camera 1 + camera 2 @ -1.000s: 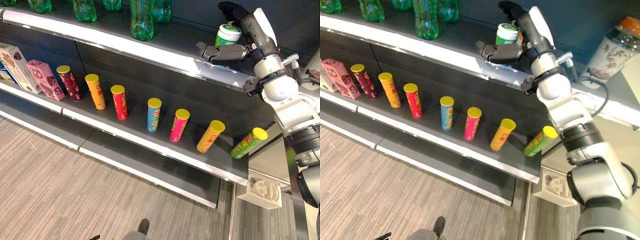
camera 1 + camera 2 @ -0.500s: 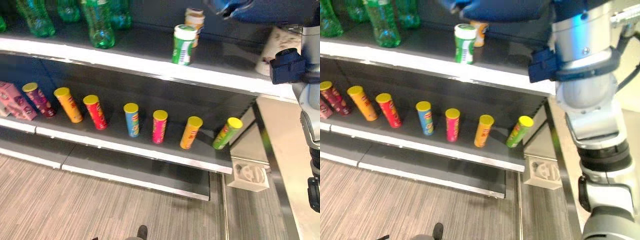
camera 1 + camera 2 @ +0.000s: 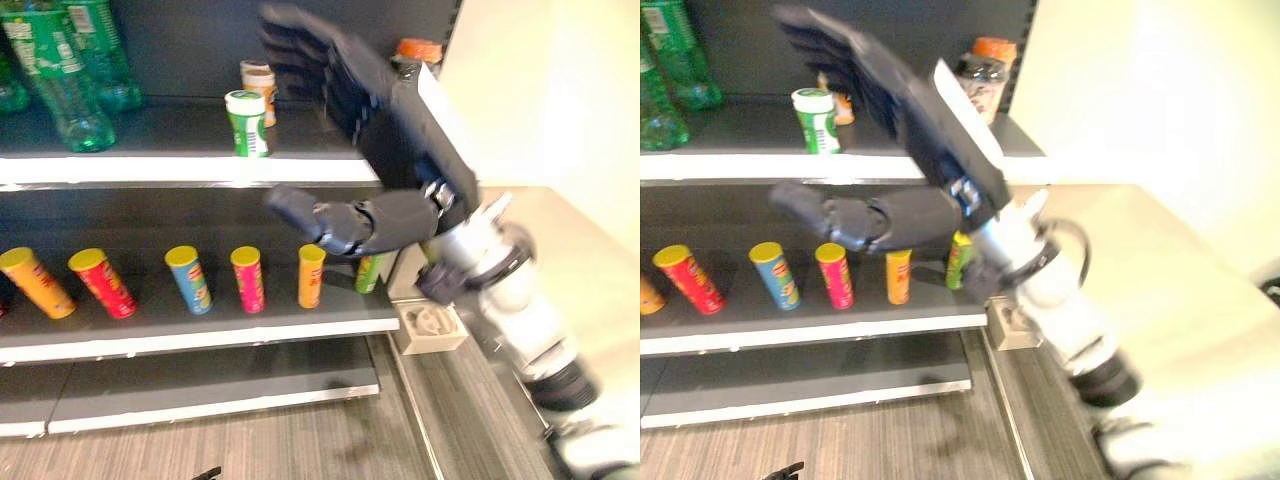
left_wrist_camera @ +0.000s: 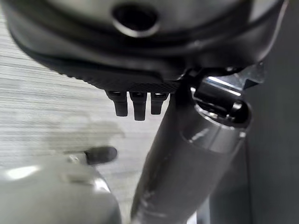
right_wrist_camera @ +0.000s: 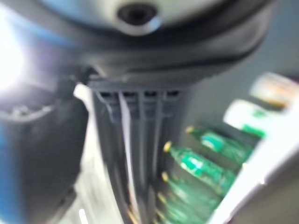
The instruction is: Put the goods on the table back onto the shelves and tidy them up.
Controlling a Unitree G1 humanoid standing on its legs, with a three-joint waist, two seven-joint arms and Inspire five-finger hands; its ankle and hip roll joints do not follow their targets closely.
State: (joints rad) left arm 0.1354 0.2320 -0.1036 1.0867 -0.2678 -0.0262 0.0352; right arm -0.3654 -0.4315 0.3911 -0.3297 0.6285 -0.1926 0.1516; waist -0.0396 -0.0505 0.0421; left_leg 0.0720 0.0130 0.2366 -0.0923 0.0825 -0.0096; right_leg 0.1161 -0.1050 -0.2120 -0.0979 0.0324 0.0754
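our right hand (image 3: 400, 150) hangs spread before the shelves (image 3: 190, 170), fingers (image 3: 310, 50) straight and fanned, thumb (image 3: 320, 220) jutting out below them — nothing in its grasp. just past the fingertips, on the upper shelf, stands the green-and-white canister (image 3: 247, 122), upright and free of the hand, with an orange-labelled jar (image 3: 258, 80) close behind it. farther along that shelf from the fingers, green bottles (image 3: 62, 80) stand in a group. below the thumb, on the middle shelf, runs a row of yellow-lidded crisp tubes (image 3: 190, 280), some leaning. behind the palm, at the shelf's end, an orange-capped jar (image 3: 985, 65) peeks out. our left hand (image 4: 135, 100) shows in its wrist view over the floor, fingers straight and empty.

we judge the canister light and stiff, its smooth wall likely slippery — best taken round the middle of the body, thumb on one side and fingers opposite, not by the lid. the tubes look light, tall and easy to topple; we would grip them low on the body when straightening. no table goods are in our sight from here.
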